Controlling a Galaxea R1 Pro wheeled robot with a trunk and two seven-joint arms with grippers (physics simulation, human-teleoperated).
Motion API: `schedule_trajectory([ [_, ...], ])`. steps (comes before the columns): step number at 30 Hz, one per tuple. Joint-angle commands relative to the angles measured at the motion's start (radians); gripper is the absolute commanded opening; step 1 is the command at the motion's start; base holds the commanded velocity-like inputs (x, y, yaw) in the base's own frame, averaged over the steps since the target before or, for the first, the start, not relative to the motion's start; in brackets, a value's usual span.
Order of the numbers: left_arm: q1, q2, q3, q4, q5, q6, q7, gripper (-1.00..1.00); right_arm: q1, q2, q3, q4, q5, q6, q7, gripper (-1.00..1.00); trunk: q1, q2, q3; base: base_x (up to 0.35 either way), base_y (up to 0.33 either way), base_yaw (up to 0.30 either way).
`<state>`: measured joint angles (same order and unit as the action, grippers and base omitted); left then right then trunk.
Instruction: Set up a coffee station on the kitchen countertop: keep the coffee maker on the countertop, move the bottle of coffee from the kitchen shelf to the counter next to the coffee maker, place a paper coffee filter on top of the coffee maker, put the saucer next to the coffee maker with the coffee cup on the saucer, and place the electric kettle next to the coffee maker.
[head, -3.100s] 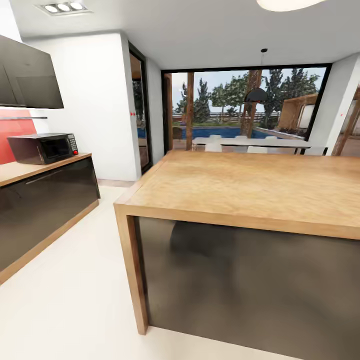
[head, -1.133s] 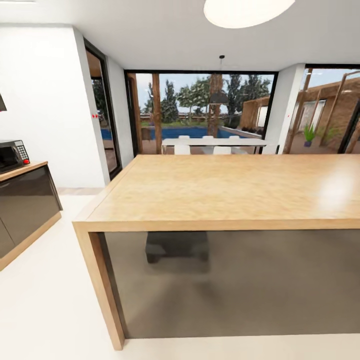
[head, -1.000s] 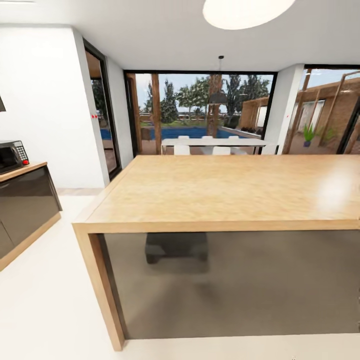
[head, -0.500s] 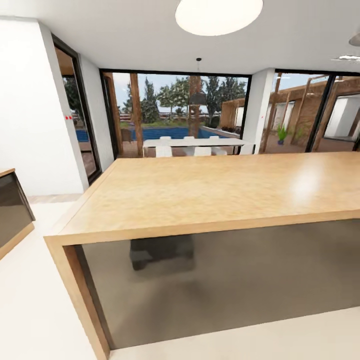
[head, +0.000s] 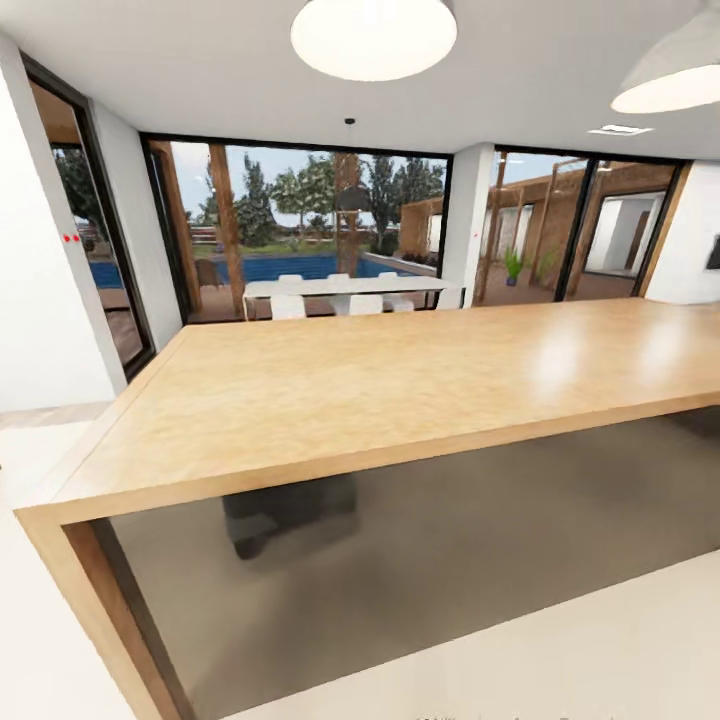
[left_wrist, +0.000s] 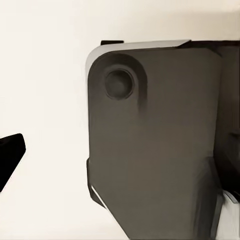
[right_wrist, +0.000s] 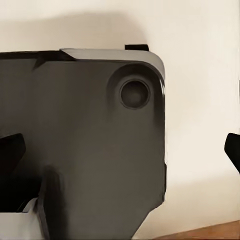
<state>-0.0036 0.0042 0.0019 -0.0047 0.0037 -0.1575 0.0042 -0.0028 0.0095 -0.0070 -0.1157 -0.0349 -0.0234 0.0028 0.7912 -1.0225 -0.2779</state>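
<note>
Bright open-plan room with white walls and pale cream floor (head: 640, 650) in the head view; floor-to-ceiling glass wall (head: 300, 225) across the upper middle, trees and a blue pool beyond. Big light-wood island (head: 380, 385) with a dark glossy front panel filling the centre and right of the frame. Long white dining table (head: 345, 287) with white chairs just behind the island's far edge. Round white ceiling lamp (head: 373, 35) at top centre, a second at the upper right corner. None of the coffee things to be seen here. In the left wrist view, dark grey rounded robot base (left_wrist: 155, 145) over the cream floor, black fingertip (left_wrist: 10, 157) at lower left. In the right wrist view, same dark base (right_wrist: 85, 145), black fingertips (right_wrist: 10, 152) at left and right edges. Cannot tell whether either pincer is open or closed.
</note>
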Motion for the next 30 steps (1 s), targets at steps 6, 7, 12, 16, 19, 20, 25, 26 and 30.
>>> schedule_trajectory([
  [6, -0.008, -0.003, 0.015, -0.001, 0.03, -0.009, -0.002, 1.0, 0.0, -0.012, 0.001, 0.0, -0.067, -0.003, 0.0, 1.0, -0.023, 0.042, 0.018, 0.0, 0.0, -0.269],
  [7, -0.008, -0.004, 0.019, -0.001, 0.041, -0.012, -0.004, 1.0, 0.0, -0.014, 0.001, 0.0, -0.07, -0.003, 0.0, 1.0, -0.027, 0.049, 0.021, 0.0, 0.0, -0.269],
  [12, -0.008, -0.008, 0.027, -0.007, 0.085, -0.016, -0.008, 1.0, 0.0, -0.016, 0.004, 0.001, -0.075, -0.003, 0.001, 1.0, -0.046, 0.084, 0.037, 0.0, 0.0, -0.269],
  [16, -0.004, -0.002, 0.032, -0.021, 0.093, -0.017, -0.009, 1.0, 0.0, -0.015, 0.009, 0.001, -0.075, -0.003, 0.003, 1.0, -0.061, 0.112, 0.049, 0.0, 0.0, -0.27],
  [19, -0.003, -0.001, 0.032, -0.022, 0.093, -0.017, -0.009, 1.0, 0.0, -0.014, 0.009, 0.001, -0.075, -0.003, 0.003, 1.0, -0.073, 0.133, 0.057, 0.0, 0.0, -0.273],
  [20, -0.002, -0.001, 0.032, -0.022, 0.093, -0.017, -0.009, 1.0, 0.0, -0.014, 0.01, 0.001, -0.075, -0.002, 0.003, 1.0, -0.077, 0.14, 0.06, 0.0, 0.0, -0.273],
  [25, 0.0, -0.001, 0.032, -0.023, 0.093, -0.017, -0.009, 1.0, 0.0, -0.013, 0.01, 0.001, -0.075, -0.003, 0.003, 1.0, -0.096, 0.175, 0.071, 0.0, 0.0, -0.267],
  [26, 0.0, -0.001, 0.032, -0.023, 0.093, -0.017, -0.009, 1.0, 0.0, -0.013, 0.01, 0.001, -0.075, -0.003, 0.003, 1.0, -0.1, 0.182, 0.073, 0.0, 0.0, -0.263],
  [30, 0.002, 0.0, 0.032, -0.023, 0.093, -0.039, -0.008, 1.0, 0.0, -0.013, 0.01, 0.001, -0.076, -0.003, 0.003, 1.0, -0.115, 0.21, 0.082, 0.0, 0.0, -0.263],
])
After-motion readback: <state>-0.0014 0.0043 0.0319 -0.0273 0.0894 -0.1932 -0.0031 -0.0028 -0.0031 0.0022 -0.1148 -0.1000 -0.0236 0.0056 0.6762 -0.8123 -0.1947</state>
